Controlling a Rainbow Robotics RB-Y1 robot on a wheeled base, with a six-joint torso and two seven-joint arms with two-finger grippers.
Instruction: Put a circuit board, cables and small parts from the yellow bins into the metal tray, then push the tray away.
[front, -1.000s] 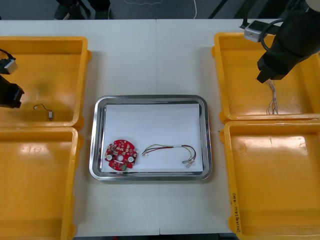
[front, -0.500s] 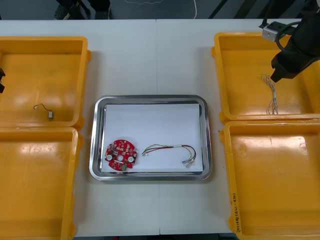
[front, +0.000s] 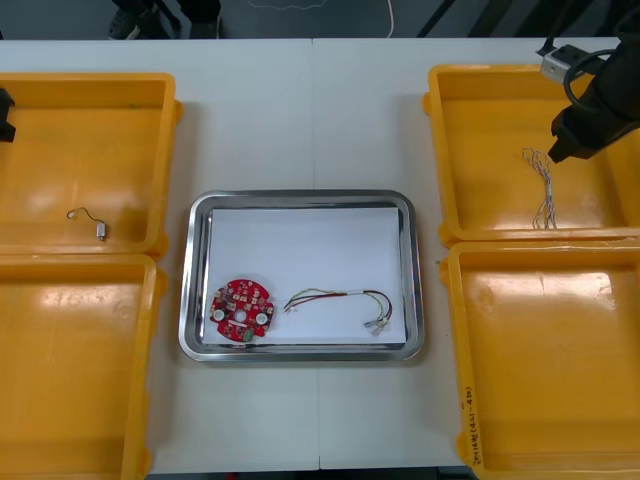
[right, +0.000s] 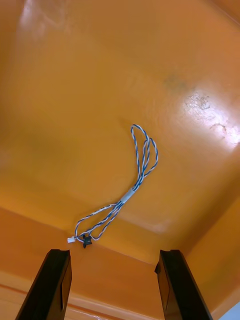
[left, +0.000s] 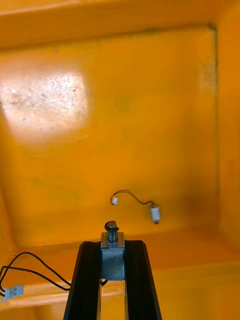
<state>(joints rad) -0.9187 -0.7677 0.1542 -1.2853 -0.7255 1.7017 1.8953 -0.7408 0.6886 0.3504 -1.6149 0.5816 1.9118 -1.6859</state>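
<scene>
While the right gripper (right: 114, 255) hangs with fingers spread over the far right yellow bin (right: 75, 90), a twisted blue and white cable (right: 131, 194), looped at one end, lies on the bin floor beyond them, untouched. On the left gripper (left: 113, 246), the fingers clamp a small metal part (left: 113, 257) above the far left bin (left: 150, 100).

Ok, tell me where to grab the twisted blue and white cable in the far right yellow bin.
Take the twisted blue and white cable at its pale sleeved middle, where the strands run bundled, not at the splayed loops. It lies flat in the far right yellow bin, so bring the open right end effector straight down, fingers astride it.
</scene>
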